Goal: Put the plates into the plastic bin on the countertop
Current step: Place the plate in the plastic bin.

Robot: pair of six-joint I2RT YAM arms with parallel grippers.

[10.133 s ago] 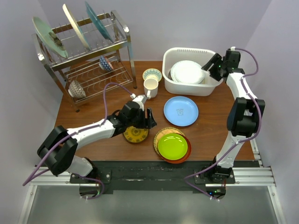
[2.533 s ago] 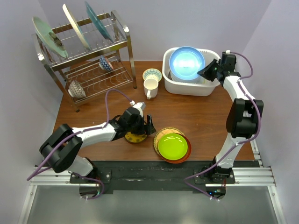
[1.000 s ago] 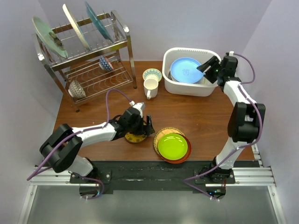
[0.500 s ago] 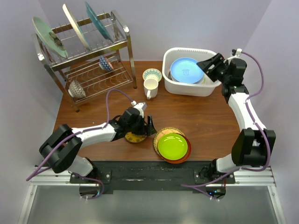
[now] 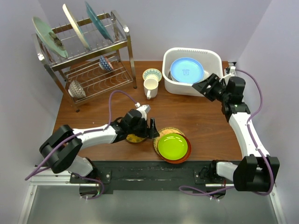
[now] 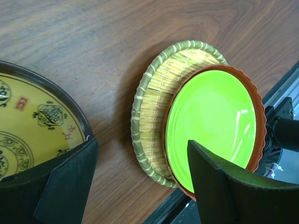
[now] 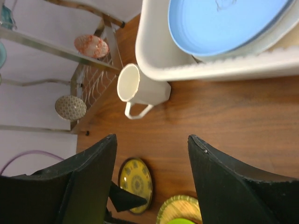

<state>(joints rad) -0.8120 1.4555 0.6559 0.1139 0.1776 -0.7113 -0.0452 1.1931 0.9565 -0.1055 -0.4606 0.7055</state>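
Observation:
The white plastic bin (image 5: pixel 170 80) stands at the back right of the countertop (image 5: pixel 196 122). A blue plate (image 5: pixel 187 70) lies in it on top of white plates. My right gripper (image 5: pixel 203 87) is open and empty, just outside the bin's front right corner. Its wrist view shows the bin's rim (image 7: pixel 159 60) and the blue plate (image 7: pixel 224 23). My left gripper (image 5: pixel 150 128) is open and empty, low between the yellow patterned plate (image 6: pixel 28 135) and a stack: a lime green plate (image 6: pixel 210 116) on a red-orange plate (image 6: pixel 259 116) on a yellow woven plate (image 6: pixel 154 107).
A metal dish rack (image 5: pixel 88 51) at the back left holds plates on edge and small bowls. A white mug (image 5: pixel 150 87) and a small patterned bowl (image 5: pixel 152 74) stand left of the bin. The stack (image 5: pixel 173 145) sits near the table's front edge.
My right gripper has let go of the blue plate, which now lies flat in the bin, and has drawn back to the bin's front right. My left gripper has shifted slightly toward the table's front edge.

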